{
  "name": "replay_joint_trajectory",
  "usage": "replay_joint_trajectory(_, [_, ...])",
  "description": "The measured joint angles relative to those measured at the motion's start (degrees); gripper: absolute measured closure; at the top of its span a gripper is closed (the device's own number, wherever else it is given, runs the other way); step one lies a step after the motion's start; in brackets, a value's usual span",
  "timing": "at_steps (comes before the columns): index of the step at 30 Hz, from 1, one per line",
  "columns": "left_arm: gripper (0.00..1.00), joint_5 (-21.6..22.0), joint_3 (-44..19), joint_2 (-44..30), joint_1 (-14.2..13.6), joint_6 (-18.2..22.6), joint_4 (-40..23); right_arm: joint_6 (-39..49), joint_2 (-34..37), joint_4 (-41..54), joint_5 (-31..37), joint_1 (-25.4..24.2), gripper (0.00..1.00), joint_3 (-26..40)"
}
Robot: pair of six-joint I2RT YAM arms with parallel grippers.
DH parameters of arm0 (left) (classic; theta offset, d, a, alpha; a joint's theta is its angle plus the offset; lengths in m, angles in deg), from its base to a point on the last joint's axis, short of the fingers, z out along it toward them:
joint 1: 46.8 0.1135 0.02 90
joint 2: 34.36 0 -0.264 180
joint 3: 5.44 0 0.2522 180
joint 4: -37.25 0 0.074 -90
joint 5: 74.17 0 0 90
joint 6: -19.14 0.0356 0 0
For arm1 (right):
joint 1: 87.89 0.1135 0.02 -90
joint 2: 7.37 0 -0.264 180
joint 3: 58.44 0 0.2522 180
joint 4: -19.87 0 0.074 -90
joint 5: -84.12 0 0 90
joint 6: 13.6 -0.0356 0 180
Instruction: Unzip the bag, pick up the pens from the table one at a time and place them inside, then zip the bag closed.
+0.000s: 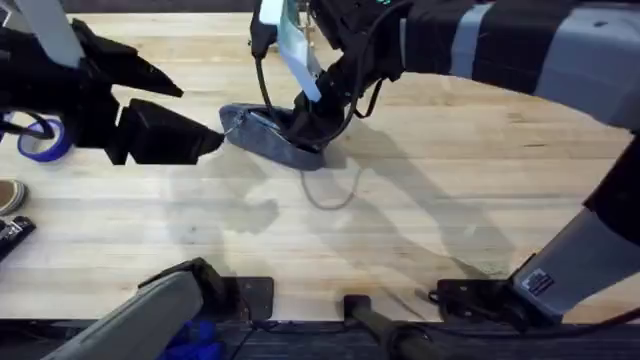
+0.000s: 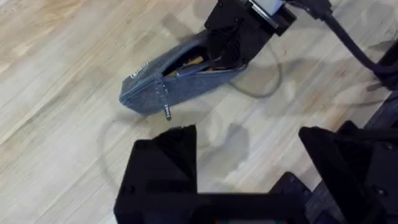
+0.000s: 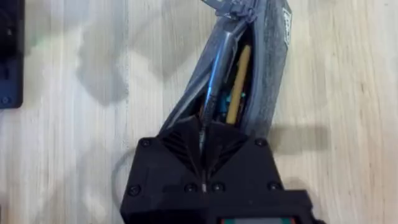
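While pinched on the pen (image 3: pixel 214 81), seemingly half inside the bag (image 3: pixel 267 74), right gripper (image 3: pixel 202 146) risks dragging it out; left gripper (image 2: pixel 249 162) spread, empty.

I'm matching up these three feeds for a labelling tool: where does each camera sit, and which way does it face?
Overhead: fixed above the arm bases, looking down and forward over the light wooden table; both arms show.
Left wrist: on the left arm, facing the blue-grey fabric pouch; its open left gripper shows.
Right wrist: on the right arm, looking into the unzipped pouch; the right gripper shows.
Shared: all show the pouch.
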Motion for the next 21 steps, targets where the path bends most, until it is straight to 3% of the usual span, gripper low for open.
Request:
replay_joint_trajectory(12, [0.006, 0.0, 0.0, 0.0, 0.0, 0.0, 0.0, 0.0, 0.0, -0.2, 0.0, 0.0, 0.943, 0.0])
replay_joint_trajectory(14, [0.006, 0.0, 0.0, 0.0, 0.0, 0.0, -0.1, -0.4, 0.0, -0.1, 0.0, 0.0, 0.804, 0.0])
replay_joint_trajectory(19, [0.006, 0.0, 0.0, 0.0, 0.0, 0.0, -0.1, -0.5, 0.0, -0.2, 0.1, 0.0, 0.09, 0.0])
replay_joint_trajectory(21, [0.006, 0.0, 0.0, 0.0, 0.0, 0.0, -0.1, -0.5, 0.0, -0.2, 0.1, 0.0, 0.012, 0.0])
